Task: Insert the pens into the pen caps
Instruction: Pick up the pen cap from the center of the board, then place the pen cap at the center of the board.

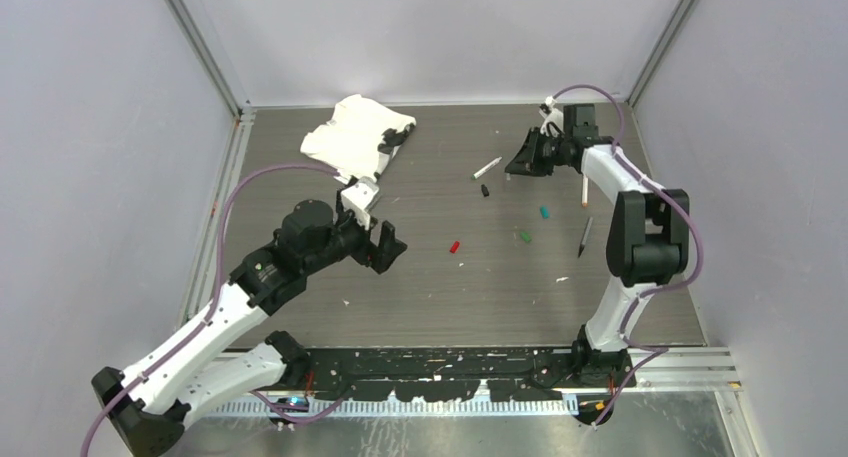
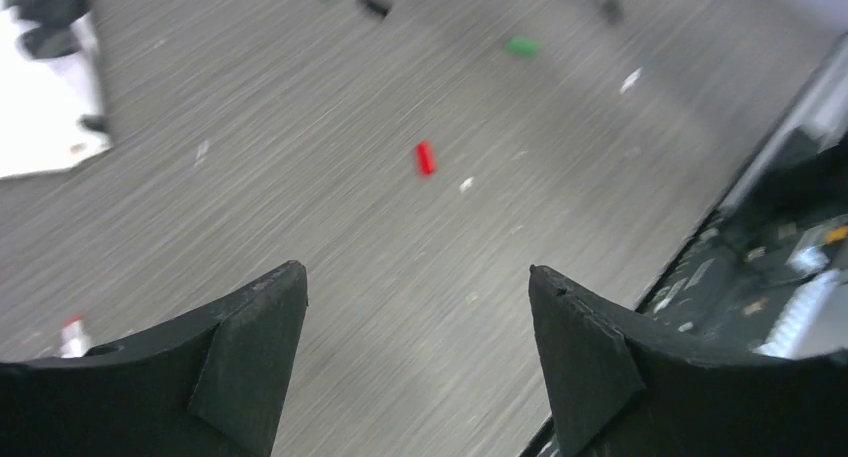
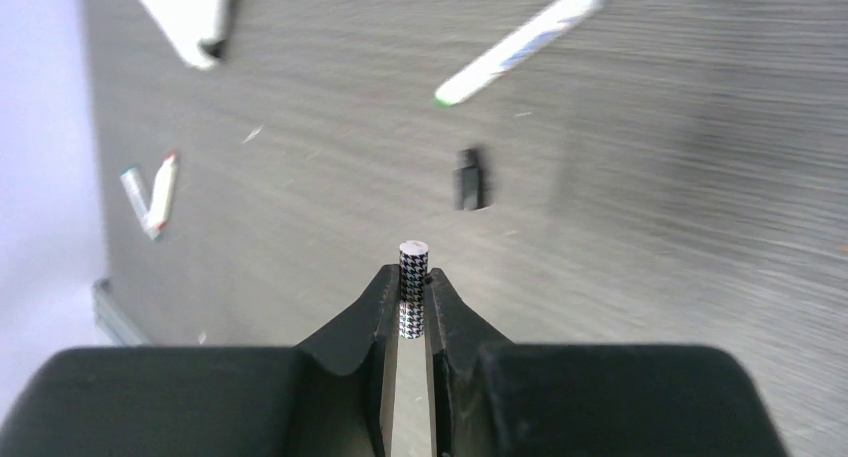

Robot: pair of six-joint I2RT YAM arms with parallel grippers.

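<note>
Right gripper [image 3: 410, 282] is pinched shut on the patterned pen [image 3: 413, 255], holding it crossways with just a stub of the checked barrel poking past the fingertips. My guess is you've got it that way so the other end stays free to go into a cap, and the black cap [image 3: 468, 177] is lying on the table [image 1: 430, 297] just ahead of it. Your left gripper [image 2: 415, 269] hangs over the table with its jaws spread wide and nothing in them. The red cap [image 2: 425, 157] sits right up the middle of its view, so it looks lined up to fetch that one. Head count from overhead: four loose caps, all apart from each other, namely red, black, the green cap [image 1: 524, 237] and the teal cap [image 1: 545, 213]. I can't find a pink one. Pens: the one you're holding, the green-tipped pen [image 1: 487, 167] just beyond the black cap, the white pen [image 1: 585, 187] right beside your right forearm, and the dark grey pen [image 1: 584, 237] near it, so four for sure. Your right wrist view also shows a pair of pens [image 3: 150, 192] lying in a V by the wall, a bit blurry, which would make six. One crumpled cloth [image 1: 350, 132] sits at the far left.
</note>
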